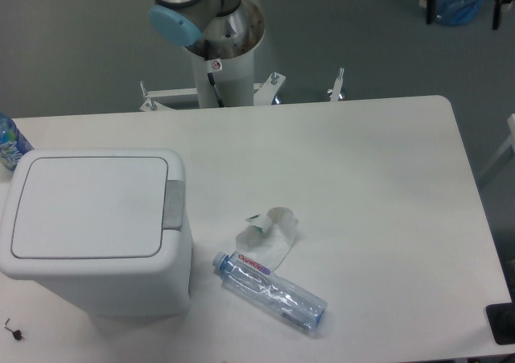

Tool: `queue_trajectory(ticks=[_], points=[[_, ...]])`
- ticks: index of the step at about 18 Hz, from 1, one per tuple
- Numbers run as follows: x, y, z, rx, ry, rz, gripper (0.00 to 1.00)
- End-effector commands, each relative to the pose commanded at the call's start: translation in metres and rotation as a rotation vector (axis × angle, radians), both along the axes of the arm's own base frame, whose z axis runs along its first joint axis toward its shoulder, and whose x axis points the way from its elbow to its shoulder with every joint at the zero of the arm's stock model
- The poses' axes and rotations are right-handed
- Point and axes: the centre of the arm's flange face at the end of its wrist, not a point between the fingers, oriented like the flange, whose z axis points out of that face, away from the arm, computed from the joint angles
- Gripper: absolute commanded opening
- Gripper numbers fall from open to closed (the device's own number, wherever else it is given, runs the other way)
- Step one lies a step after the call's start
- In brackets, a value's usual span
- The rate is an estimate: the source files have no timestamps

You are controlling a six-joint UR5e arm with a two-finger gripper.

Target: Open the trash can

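The trash can (92,230) is a boxy white bin with rounded corners standing on the left of the white table (378,186). Its flat white lid (84,206) lies shut. A grey push-button strip (174,205) runs along the lid's right edge. The arm's base and a joint with a light blue cap (175,23) show at the top, behind the table. The gripper is partly in view at the top right edge.
A clear plastic bottle (272,290) lies on its side right of the bin. A crumpled white paper (269,234) lies just above it. A blue-labelled bottle (10,144) stands at the far left edge behind the bin. A dark object (500,324) sits at the table's right front corner.
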Motion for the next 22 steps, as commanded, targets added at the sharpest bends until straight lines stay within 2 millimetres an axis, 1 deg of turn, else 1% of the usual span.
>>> queue_trajectory(ticks=[4, 5, 7, 8, 10, 11, 14, 16, 17, 18, 20, 22], points=[[-0.001, 0.002, -0.001, 0.003, -0.002, 0.005, 1.0], [-0.004, 0.003, -0.003, 0.008, -0.01, 0.005, 1.0], [-0.005, 0.009, -0.003, 0.031, -0.027, 0.042, 1.0], [-0.002, 0.017, -0.006, 0.052, -0.049, 0.079, 1.0], [0.002, 0.049, -0.015, 0.093, -0.105, 0.125, 1.0], [0.008, 0.062, -0.016, 0.11, -0.127, 0.154, 1.0], [0.012, 0.096, -0.017, 0.189, -0.137, 0.273, 1.0], [0.025, 0.142, -0.026, 0.248, -0.162, 0.319, 1.0], [0.033, 0.161, -0.029, 0.273, -0.177, 0.345, 1.0], [0.041, 0.173, -0.031, 0.292, -0.196, 0.373, 1.0], [0.054, 0.203, -0.043, 0.303, -0.252, 0.41, 1.0], [0.063, 0.214, -0.048, 0.327, -0.306, 0.497, 1.0]])
